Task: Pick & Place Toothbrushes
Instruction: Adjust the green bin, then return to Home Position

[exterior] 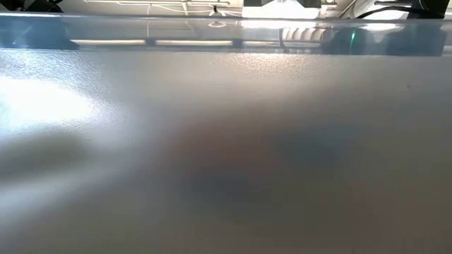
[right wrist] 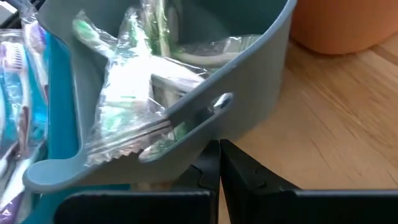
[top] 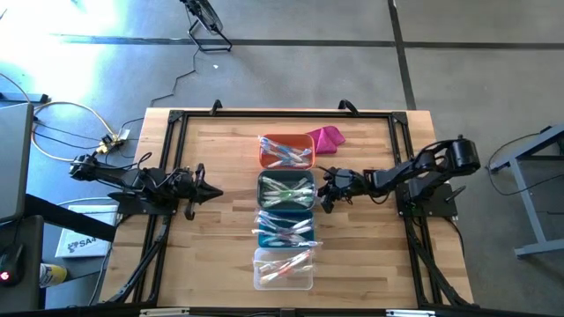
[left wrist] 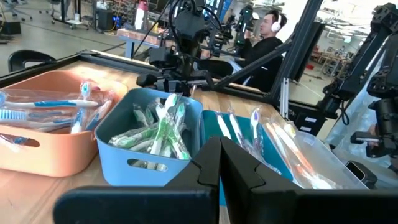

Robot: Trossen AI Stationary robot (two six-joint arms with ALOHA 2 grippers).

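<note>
Right gripper (top: pixel 327 201) sits pressed together, empty, right against my grey bin (top: pixel 286 192); nudge forward and I'll shove it, spilling toothbrushes (top: pixel 284 192).

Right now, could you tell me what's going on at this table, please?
Wrapped toothbrushes lie sorted by colour in four bins lined up down the middle of the wooden table: an orange bin, a grey bin, a teal bin and a clear bin. Neither arm holds anything. The left gripper waits shut, left of the row. The right gripper, also shut, sits right by the grey bin's side. A magenta cloth lies beside the orange bin.
</note>
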